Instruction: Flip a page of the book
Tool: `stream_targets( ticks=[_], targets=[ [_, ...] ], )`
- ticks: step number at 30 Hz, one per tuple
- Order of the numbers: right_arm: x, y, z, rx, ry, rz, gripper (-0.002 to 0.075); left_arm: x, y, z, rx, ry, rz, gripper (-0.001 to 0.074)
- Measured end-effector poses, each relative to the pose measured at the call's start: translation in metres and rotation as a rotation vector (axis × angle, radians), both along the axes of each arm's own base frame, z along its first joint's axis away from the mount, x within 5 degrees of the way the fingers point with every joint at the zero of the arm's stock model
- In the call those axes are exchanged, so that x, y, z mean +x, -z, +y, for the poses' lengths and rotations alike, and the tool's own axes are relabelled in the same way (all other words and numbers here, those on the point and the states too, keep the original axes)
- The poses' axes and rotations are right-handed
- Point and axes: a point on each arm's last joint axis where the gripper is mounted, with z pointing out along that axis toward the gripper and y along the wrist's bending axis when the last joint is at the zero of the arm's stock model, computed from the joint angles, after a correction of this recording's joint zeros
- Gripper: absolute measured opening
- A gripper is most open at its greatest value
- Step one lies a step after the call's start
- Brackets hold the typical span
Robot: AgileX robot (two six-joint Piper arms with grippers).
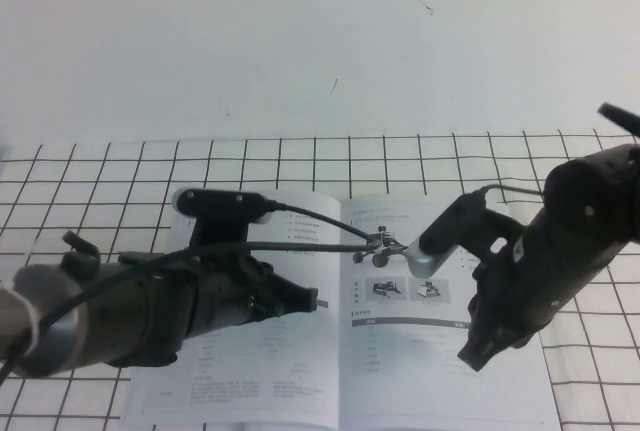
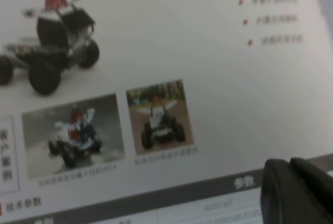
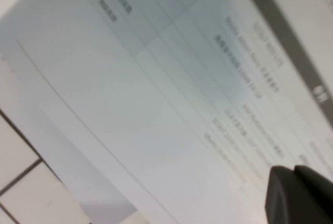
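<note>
An open book point(image 1: 330, 371) with white pages lies flat on the gridded table. Its right page carries small vehicle photos point(image 1: 400, 288). My left gripper point(image 1: 312, 301) is shut and empty, low over the left page near the spine. In the left wrist view its fingers point(image 2: 296, 193) are together over the printed page point(image 2: 208, 52) with its vehicle photos. My right gripper point(image 1: 478, 356) is shut and empty, pointing down at the lower part of the right page. In the right wrist view its fingers point(image 3: 302, 198) are together just above the page point(image 3: 156, 104), near the printed text.
The table point(image 1: 100, 181) has a white cloth with a black grid and runs to a white wall behind. A strip of it shows beside the book's edge in the right wrist view point(image 3: 21, 182). Cables cross above the book's middle point(image 1: 320, 231).
</note>
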Motion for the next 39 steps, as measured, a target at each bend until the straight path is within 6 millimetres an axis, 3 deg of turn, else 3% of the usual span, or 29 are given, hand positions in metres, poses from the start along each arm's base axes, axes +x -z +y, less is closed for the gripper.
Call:
stream_targets(
  ticks=[7,16,20,24,29,34,39],
  targets=[
    [-0.02,-0.079,-0.014,0.091,-0.015,-0.233,0.0001,-0.016,-0.075,0.012,-0.096,0.013,-0.215,-0.0002],
    [-0.079,-0.18,-0.064,0.091,-0.022,-0.635,0.0001,-0.065,-0.175,0.047,-0.186,0.047,-0.566,-0.0002],
    [-0.108,-0.207,-0.09,0.053,0.035,-0.754,0.0001,-0.091,-0.207,0.07,-0.175,0.03,-0.719,-0.0002],
    [-0.134,-0.22,-0.111,0.019,0.095,-0.795,0.0001,-0.119,-0.232,0.088,-0.226,0.028,-0.835,-0.0002],
    [-0.165,-0.231,-0.134,0.024,0.175,-0.849,0.0001,-0.152,-0.241,0.091,-0.345,0.179,-0.913,-0.0002],
    [-0.2,-0.228,-0.156,0.083,0.248,-0.938,0.0,-0.178,-0.227,0.075,-0.434,0.486,-0.907,-0.0002],
    [-0.223,-0.197,-0.167,0.125,0.266,-0.938,0.0,-0.19,-0.2,0.063,-0.406,0.707,-0.754,-0.0002]
  ],
)
